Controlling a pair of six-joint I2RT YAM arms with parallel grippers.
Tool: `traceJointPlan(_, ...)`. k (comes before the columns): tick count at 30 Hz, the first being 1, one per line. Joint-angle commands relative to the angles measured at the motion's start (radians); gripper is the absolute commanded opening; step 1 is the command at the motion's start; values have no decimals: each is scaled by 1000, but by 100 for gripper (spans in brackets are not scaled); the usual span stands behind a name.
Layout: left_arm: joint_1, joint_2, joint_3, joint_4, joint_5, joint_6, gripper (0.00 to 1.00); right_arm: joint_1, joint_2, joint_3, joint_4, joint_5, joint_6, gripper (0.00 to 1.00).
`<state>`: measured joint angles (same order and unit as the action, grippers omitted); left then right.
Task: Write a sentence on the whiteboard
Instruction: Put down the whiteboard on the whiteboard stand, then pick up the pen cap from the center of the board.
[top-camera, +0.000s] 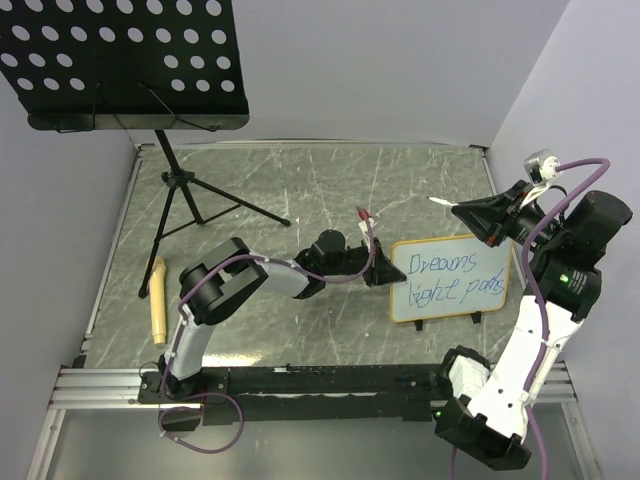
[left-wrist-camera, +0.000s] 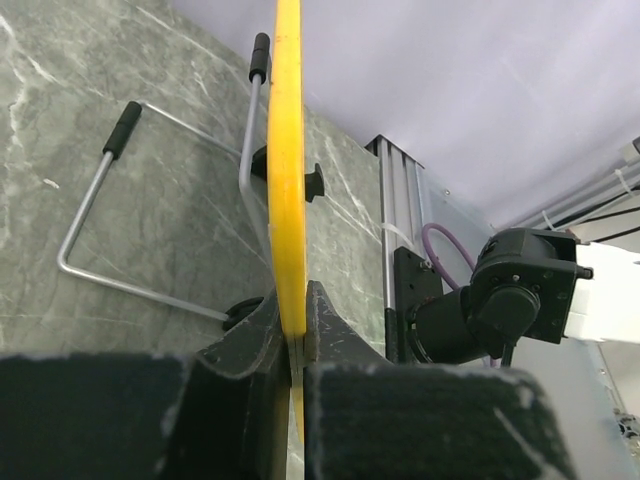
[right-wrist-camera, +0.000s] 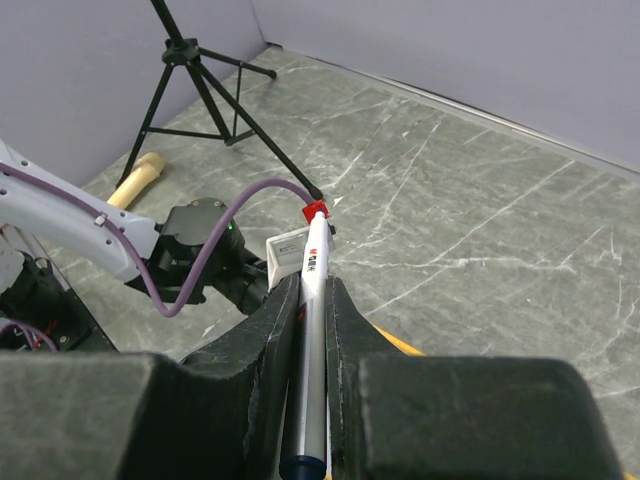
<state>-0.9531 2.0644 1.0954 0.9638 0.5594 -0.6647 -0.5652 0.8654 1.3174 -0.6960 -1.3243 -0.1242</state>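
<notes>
- Our left hand (left-wrist-camera: 290, 315) is clamped shut on the left edge of the whiteboard (top-camera: 450, 280); the board stands on the table (top-camera: 300, 190), propped by wire legs (left-wrist-camera: 124, 128); we judge the grip is there to steady it against the push of writing
- In the left wrist view, the yellow frame rises straight out from between the fingers (left-wrist-camera: 255, 335), seen edge-on
- The sentence (top-camera: 447, 277) lies just beyond that hand; blue, two lines, roughly "Dreams light path"
- Our right hand (right-wrist-camera: 308, 300) is closed around a marker (right-wrist-camera: 306, 400); it hangs raised, apart from the board, so the tip touches nothing; the writing looks finished to us
- A music stand (top-camera: 120, 60) and a tan stick (top-camera: 157, 298) sit well away, on the far side of the left arm
</notes>
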Motion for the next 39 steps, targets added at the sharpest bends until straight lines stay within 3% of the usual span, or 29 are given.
traceJointPlan(1,-10,-43,-5,69,-24,53,10,4,-8,19,6,-9,-11,0)
traceJointPlan(3,-10,-58,-11,67,-44,51,23,4,-11,14,6,-4,-11,0)
traceJointPlan(6,-10,-72,-14,56,-62,47,33,5,-14,6,10,-1,-5,0)
traceJointPlan(7,-10,-76,-22,61,-65,45,42,4,-12,6,12,0,-3,0)
traceJointPlan(14,-10,-95,-25,61,-95,45,53,4,-16,8,-3,11,-12,0)
traceJointPlan(20,-7,-153,-69,64,-127,54,78,4,-16,14,-7,19,-11,0)
traceJointPlan(25,10,-260,-193,84,-173,63,98,4,-16,14,-11,19,-17,0)
traceJointPlan(33,46,-564,-379,-186,-375,79,97,16,-6,-3,-48,33,-66,0)
traceJointPlan(39,151,-875,-512,-580,-529,-38,97,94,7,-32,-27,98,-71,0)
